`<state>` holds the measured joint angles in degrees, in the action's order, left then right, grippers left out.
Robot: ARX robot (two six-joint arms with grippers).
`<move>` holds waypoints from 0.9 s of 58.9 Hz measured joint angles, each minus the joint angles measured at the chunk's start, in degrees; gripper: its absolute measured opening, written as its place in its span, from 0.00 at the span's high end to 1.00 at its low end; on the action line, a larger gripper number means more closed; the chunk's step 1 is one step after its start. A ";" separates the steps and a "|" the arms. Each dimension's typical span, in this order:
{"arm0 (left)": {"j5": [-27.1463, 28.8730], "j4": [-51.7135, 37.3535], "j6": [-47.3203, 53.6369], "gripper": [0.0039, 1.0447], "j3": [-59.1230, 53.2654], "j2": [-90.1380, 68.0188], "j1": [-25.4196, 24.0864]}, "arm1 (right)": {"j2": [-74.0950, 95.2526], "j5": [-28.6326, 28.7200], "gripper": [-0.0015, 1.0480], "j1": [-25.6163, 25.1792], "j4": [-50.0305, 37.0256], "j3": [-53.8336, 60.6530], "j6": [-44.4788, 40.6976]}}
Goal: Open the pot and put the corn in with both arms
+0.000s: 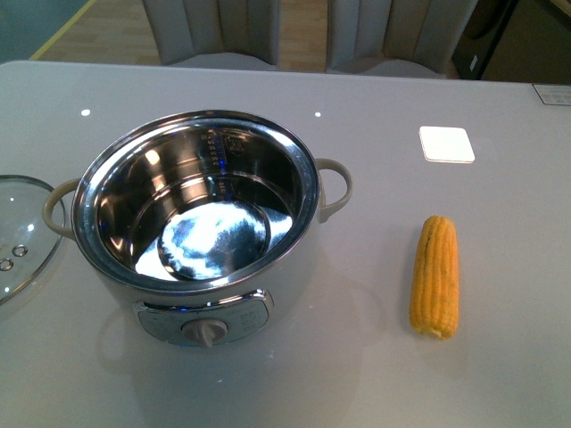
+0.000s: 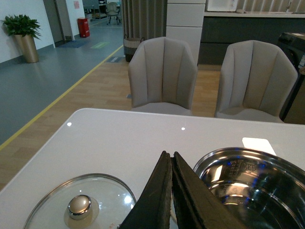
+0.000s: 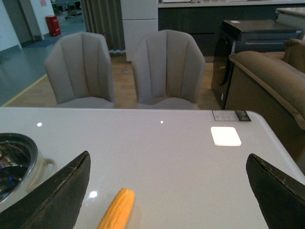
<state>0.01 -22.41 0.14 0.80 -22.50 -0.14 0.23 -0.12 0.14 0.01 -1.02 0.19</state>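
Observation:
The white pot [image 1: 201, 223] stands open on the table, its shiny steel bowl empty, beige handles at both sides, dial at the front. Its glass lid [image 1: 20, 234] lies flat on the table to its left. The yellow corn [image 1: 435, 276] lies on the table to the pot's right, lengthwise away from me. Neither arm shows in the front view. In the left wrist view my left gripper [image 2: 169, 155] is shut and empty, between the lid [image 2: 81, 206] and the pot [image 2: 252, 186]. In the right wrist view my right gripper [image 3: 169, 160] is open wide, above the corn [image 3: 116, 210].
A white square pad [image 1: 446, 144] lies on the table at the far right. Two beige chairs [image 1: 214, 31] stand behind the table's far edge. A brown sofa [image 3: 271, 81] and a dark appliance are beyond the table's right side.

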 joint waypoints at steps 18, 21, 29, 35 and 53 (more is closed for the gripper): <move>0.00 7.08 0.00 0.97 -0.02 7.19 0.00 | 0.00 0.02 0.08 0.00 0.00 0.00 0.00; 0.02 7.98 0.00 0.97 -0.02 8.09 0.00 | 0.00 0.00 0.08 0.00 0.00 0.00 0.00; 0.02 10.21 0.00 0.97 -0.02 10.34 0.00 | 0.00 0.02 0.08 0.00 0.00 0.00 0.00; 0.02 11.50 0.00 0.97 -0.02 11.65 0.00 | 0.00 0.02 0.08 0.00 0.00 0.00 0.00; 0.02 22.25 0.00 0.97 0.00 22.05 0.00 | 0.00 0.02 0.08 0.00 0.00 0.00 0.00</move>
<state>0.03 -0.16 0.14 0.80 -0.45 -0.14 0.23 -0.10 0.14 0.01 -1.02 0.19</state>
